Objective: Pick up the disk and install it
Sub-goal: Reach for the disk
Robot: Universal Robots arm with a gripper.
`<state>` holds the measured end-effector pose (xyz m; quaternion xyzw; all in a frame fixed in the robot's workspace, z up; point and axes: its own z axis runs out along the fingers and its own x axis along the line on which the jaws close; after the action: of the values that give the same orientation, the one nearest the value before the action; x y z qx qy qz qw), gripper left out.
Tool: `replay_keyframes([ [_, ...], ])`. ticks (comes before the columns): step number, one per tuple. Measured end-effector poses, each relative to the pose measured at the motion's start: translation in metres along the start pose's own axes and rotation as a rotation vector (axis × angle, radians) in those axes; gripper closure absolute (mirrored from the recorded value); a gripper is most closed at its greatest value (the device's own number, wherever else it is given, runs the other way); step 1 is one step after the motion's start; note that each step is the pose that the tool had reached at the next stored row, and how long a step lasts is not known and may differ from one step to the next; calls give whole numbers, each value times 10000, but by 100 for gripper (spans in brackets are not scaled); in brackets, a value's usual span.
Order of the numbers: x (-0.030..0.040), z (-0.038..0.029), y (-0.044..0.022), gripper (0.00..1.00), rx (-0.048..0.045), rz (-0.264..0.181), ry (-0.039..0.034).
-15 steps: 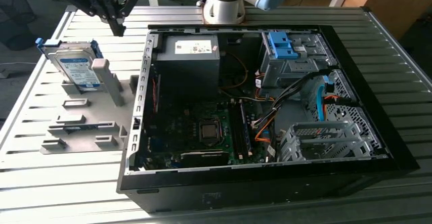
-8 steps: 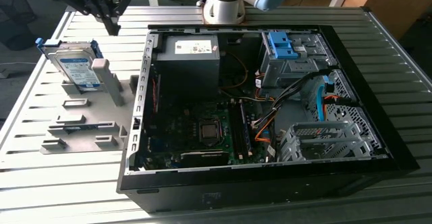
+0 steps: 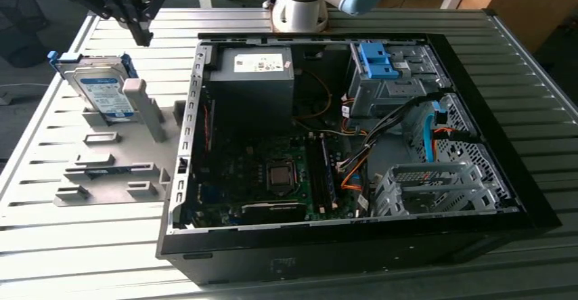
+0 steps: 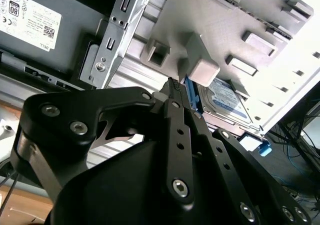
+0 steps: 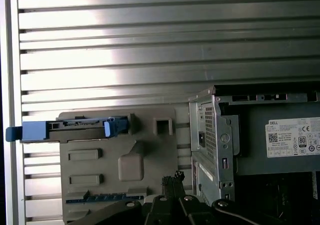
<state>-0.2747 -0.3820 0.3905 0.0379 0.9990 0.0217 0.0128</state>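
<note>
Blue-framed, the disk [image 3: 97,89] is standing on edge in the grey holder [image 3: 108,188], below the fingertips and apart from them. The gripper [image 3: 142,40] is hovering, fingers pressed together and holding nothing.

I see a table [image 3: 54,246] of grey metal slats under the gripper [image 3: 142,37], and strong sunlight falls across it in bright bands. Beside the table edge nearest the gripper, the floor [image 3: 27,70] is dark grey. Well apart from the gripper, past the opposite edge, stands a brown wooden board [image 3: 532,2]. In the second wrist view, cables [image 4: 300,140] lie on the dark floor.
</note>
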Motion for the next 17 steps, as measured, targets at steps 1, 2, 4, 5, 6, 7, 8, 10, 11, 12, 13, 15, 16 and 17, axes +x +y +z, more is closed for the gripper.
replay_keyframes([
  [1, 0, 0, 0, 89, -1, 1, -1],
  [2, 1, 0, 0, 89, -1, 1, 0],
  [4, 1, 0, 0, 89, -1, 1, -1],
  [5, 1, 0, 0, 89, -1, 1, -1],
  [6, 1, 0, 0, 89, -1, 1, -1],
  [7, 2, 0, 0, 89, -1, 1, -1],
  [8, 7, 0, 0, 89, 0, 2, -1],
  [10, 30, 0, -2, 89, -1, 2, -1],
  [11, 44, -1, -3, 89, -1, 1, 0],
  [12, 60, -1, -4, 89, -1, 1, -1],
  [13, 73, -1, -5, 89, -1, 1, -1],
  [15, 99, -2, -6, 89, -1, 0, 0],
  [16, 113, -2, -6, 89, -1, 1, -1],
  [17, 123, -2, -7, 89, -1, 1, -1],
])
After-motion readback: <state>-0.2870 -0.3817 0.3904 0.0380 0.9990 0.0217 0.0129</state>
